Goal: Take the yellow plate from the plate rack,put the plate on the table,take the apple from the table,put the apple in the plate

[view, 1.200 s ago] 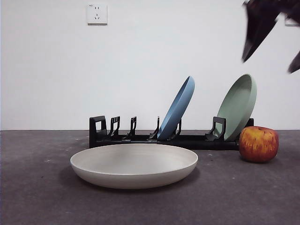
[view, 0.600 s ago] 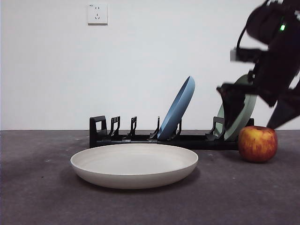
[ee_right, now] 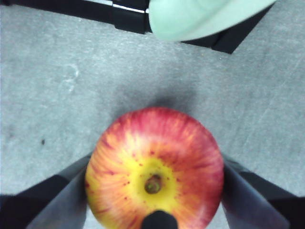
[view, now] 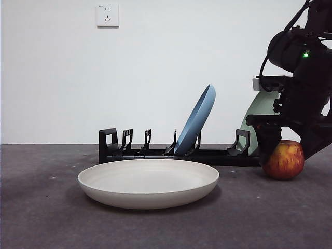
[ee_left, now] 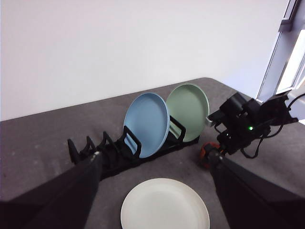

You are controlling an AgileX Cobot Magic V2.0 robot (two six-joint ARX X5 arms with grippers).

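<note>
The apple [view: 284, 161] [ee_right: 153, 167], red streaked with yellow, rests on the dark grey table [view: 46, 207] at the right end of the plate rack [view: 119, 148]. My right gripper [view: 290, 154] [ee_right: 153, 191] is lowered over it and closed on it, one black jaw on each side of the fruit. The yellow plate [view: 148, 181] [ee_left: 165, 205], cream and shallow, lies flat on the table in front of the rack. My left gripper [ee_left: 155, 160] hangs high above the table, open and holding nothing. From up there the apple [ee_left: 206, 151] shows beside the right arm.
A blue plate [view: 197, 119] [ee_left: 145, 124] and a sage-green plate [view: 259, 111] [ee_right: 200, 16] lean in the rack; the green one stands just behind the apple. The rack's left slots hold nothing. A white wall with a socket [view: 107, 15] stands behind.
The right arm has come down from the top right corner, and its jaws have now closed on the apple. The apple, the plates and the rack have not moved.
</note>
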